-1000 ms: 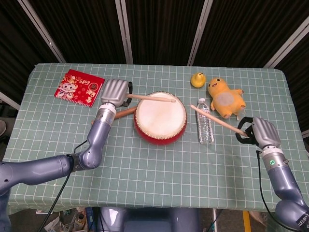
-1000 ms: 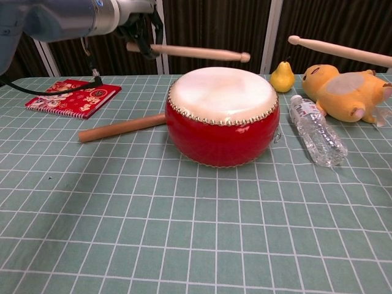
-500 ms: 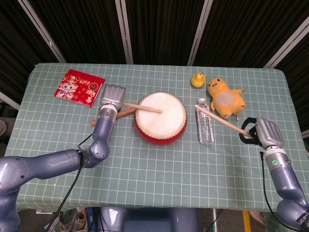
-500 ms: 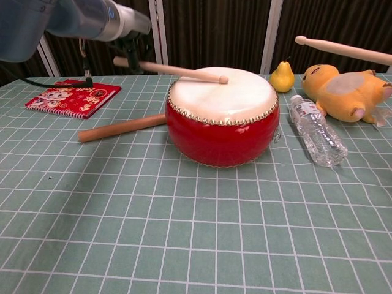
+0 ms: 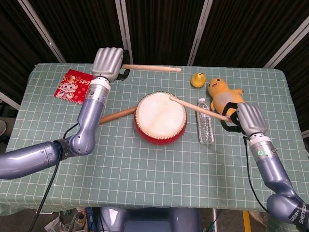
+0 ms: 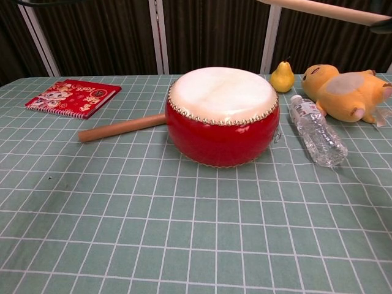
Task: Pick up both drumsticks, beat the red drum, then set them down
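The red drum (image 5: pixel 161 117) with its white skin stands mid-table and fills the centre of the chest view (image 6: pixel 222 116). My left hand (image 5: pixel 108 60) is raised behind the drum's far left and grips a drumstick (image 5: pixel 150 68) that points right, level, well clear of the skin. My right hand (image 5: pixel 247 117) grips the other drumstick (image 5: pixel 199 109), whose tip lies over the drum's right rim in the head view. In the chest view that stick (image 6: pixel 324 8) crosses the top right corner, high above the drum. Neither hand shows plainly in the chest view.
A thick wooden rod (image 5: pixel 115 115) lies on the cloth left of the drum. A water bottle (image 5: pixel 205 126) lies right of it, under the right stick. Behind are a yellow plush (image 5: pixel 224 99), a yellow pear (image 5: pixel 197 79) and a red booklet (image 5: pixel 72 86).
My left hand has lifted its stick off the drum skin, up and toward the back. My right hand has moved left toward the drum, bringing its stick's tip over the right rim.
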